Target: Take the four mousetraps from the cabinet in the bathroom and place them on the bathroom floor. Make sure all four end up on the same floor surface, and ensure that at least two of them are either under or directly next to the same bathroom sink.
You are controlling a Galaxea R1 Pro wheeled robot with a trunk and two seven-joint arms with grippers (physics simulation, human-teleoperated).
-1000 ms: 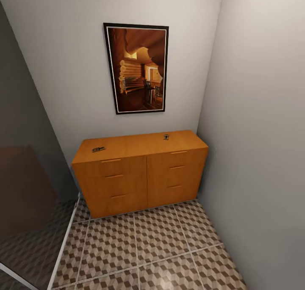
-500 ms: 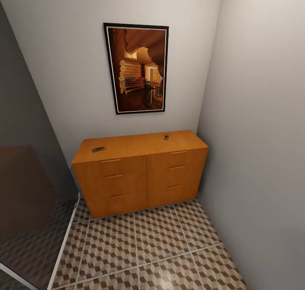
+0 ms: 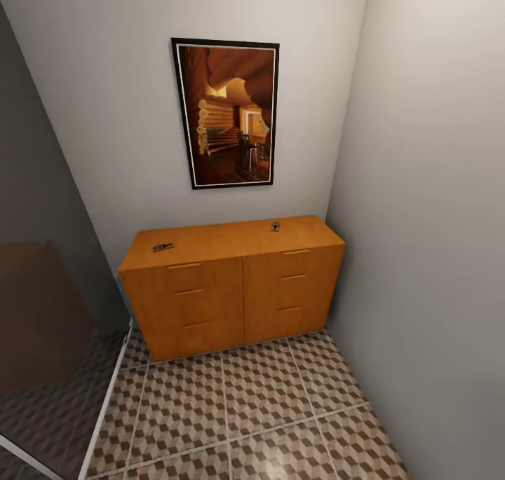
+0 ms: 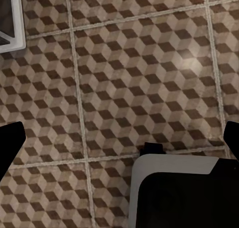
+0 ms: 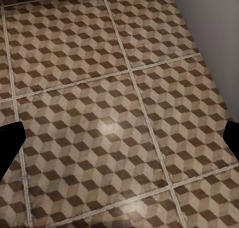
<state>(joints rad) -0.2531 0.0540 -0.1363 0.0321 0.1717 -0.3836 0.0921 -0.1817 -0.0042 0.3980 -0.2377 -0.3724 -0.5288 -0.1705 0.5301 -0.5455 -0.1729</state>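
Observation:
The orange-brown cabinet (image 3: pixel 231 294) stands against the back wall with all its drawers shut. Two mousetraps lie on its top: one near the left end (image 3: pixel 163 247), one toward the back right (image 3: pixel 275 225). The cube-patterned bathroom floor (image 3: pixel 245 410) spreads in front of it. In the left wrist view my left gripper (image 4: pixel 119 140) hangs open over the floor tiles (image 4: pixel 129 68), holding nothing. My right gripper (image 5: pixel 119 138) is open too, above bare tiles (image 5: pixel 109 88). The sink is out of view.
A glass shower wall (image 3: pixel 42 312) with a white sill borders the floor on the left. A grey wall (image 3: pixel 435 221) closes the right side. A framed picture (image 3: pixel 226 112) hangs above the cabinet. Part of my white and black base (image 4: pixel 179 193) shows below the left gripper.

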